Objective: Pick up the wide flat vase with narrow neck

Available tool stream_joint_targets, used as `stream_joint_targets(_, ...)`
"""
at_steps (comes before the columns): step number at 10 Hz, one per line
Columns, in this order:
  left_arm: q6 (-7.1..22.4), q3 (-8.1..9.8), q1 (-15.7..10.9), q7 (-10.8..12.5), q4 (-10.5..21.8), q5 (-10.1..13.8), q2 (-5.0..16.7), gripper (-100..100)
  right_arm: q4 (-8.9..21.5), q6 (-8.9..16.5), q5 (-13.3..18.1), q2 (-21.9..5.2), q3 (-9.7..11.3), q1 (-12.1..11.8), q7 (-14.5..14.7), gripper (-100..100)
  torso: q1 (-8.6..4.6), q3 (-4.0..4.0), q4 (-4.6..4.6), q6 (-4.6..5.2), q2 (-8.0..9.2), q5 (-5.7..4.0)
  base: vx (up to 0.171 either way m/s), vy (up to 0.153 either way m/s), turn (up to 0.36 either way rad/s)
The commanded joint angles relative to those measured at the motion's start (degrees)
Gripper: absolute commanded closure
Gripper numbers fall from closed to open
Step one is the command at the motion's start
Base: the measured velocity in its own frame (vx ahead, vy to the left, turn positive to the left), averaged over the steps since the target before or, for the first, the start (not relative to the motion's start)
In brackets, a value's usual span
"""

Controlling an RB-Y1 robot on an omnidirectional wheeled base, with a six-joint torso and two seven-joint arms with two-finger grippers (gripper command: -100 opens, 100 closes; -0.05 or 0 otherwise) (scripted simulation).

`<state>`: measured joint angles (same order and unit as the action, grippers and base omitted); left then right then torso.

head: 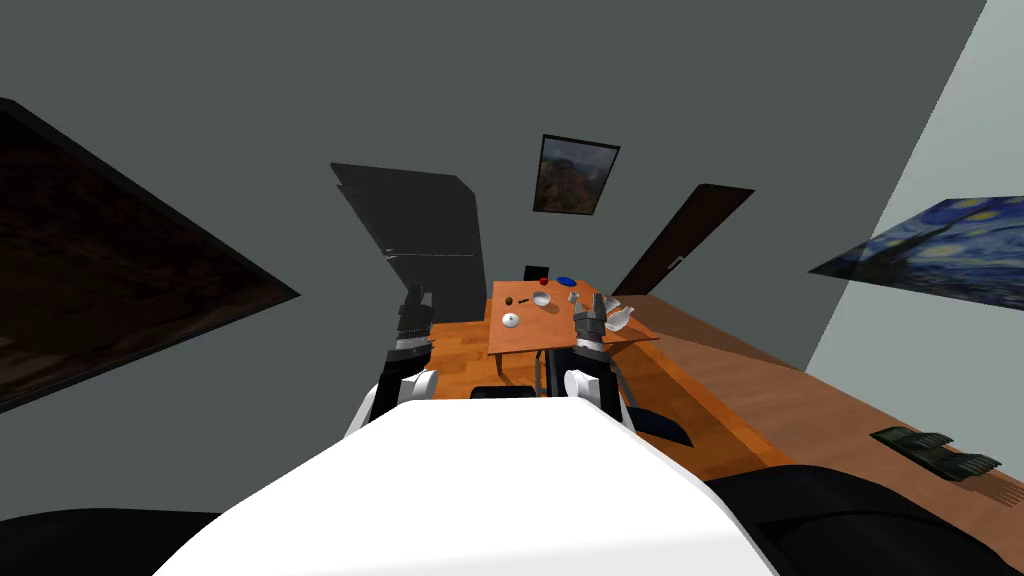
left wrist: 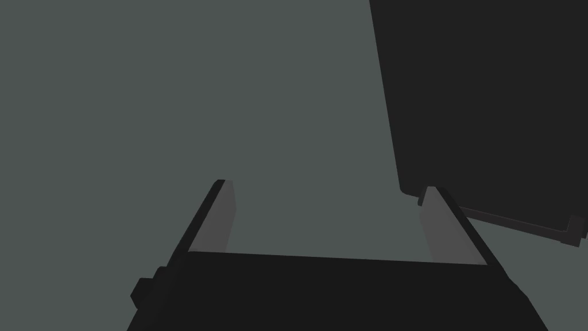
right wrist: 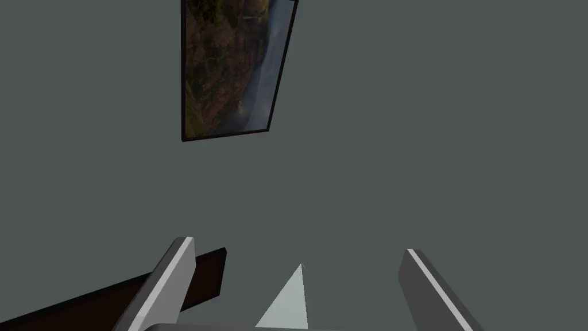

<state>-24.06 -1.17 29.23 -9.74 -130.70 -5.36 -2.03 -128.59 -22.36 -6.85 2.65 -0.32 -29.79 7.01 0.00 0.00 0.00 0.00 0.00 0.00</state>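
Observation:
On the wooden table [head: 520, 338] stands a low, round white vase [head: 511, 320] with a small dark opening at its top, near the table's front left. My right gripper [head: 598, 302] is raised over the table's right side, well to the right of the vase. In the right wrist view the right gripper [right wrist: 297, 244] is open with nothing between its fingers. My left gripper [head: 416, 294] is raised left of the table, off its edge. The left gripper [left wrist: 327, 184] is also open and holds nothing.
Also on the table are a white bowl [head: 541, 298], a pale glassy object [head: 619, 316] beside my right gripper, a small white piece [head: 573, 296], a red item [head: 544, 281] and a blue item [head: 566, 281]. A dark cabinet [head: 425, 240] stands behind the table.

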Motion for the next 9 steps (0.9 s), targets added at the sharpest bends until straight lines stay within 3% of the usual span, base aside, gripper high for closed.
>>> stream_joint_targets(1, 0.00, 0.00, 0.00, 0.00, 0.00, 0.00, 0.00, 0, 0.39, 0.33, 0.88, -1.83, 0.19, -0.22, 0.16, -100, 0.00, 0.00, 0.00, 0.00, 0.00, 0.00, 0.000, 0.031, -0.030)
stream_joint_targets(4, 0.00, -0.01, 0.00, 0.00, 0.00, 0.00, -0.01, 0, 1.90, 1.57, 4.38, -6.66, 1.01, -1.22, 0.81, -100, 0.38, 0.04, 0.01, 0.00, 0.08, 0.08, -0.018, 0.113, -0.046)
stream_joint_targets(7, 0.00, -0.02, 0.00, 0.00, 0.00, 0.00, -0.02, 0, 4.27, 3.48, 9.48, -12.04, 2.50, -3.00, 1.92, -100, 0.72, 0.05, 0.02, 0.00, 0.08, 0.16, -0.010, 0.190, -0.079)
stream_joint_targets(8, 0.00, -0.02, 0.00, 0.00, 0.00, 0.00, -0.02, 0, 4.27, 3.48, 10.05, -12.23, 2.50, -3.00, 1.92, -100, 0.79, -0.01, 0.00, 0.00, -0.02, 0.18, 0.007, 0.139, -0.032)
stream_joint_targets(9, 0.00, -0.01, 0.00, 0.00, 0.00, 0.00, -0.01, 0, 5.21, 4.23, 12.30, -14.25, 3.14, -3.74, 2.39, -100, 0.58, -0.02, -0.01, -0.01, -0.04, 0.14, -0.014, 0.142, -0.041)
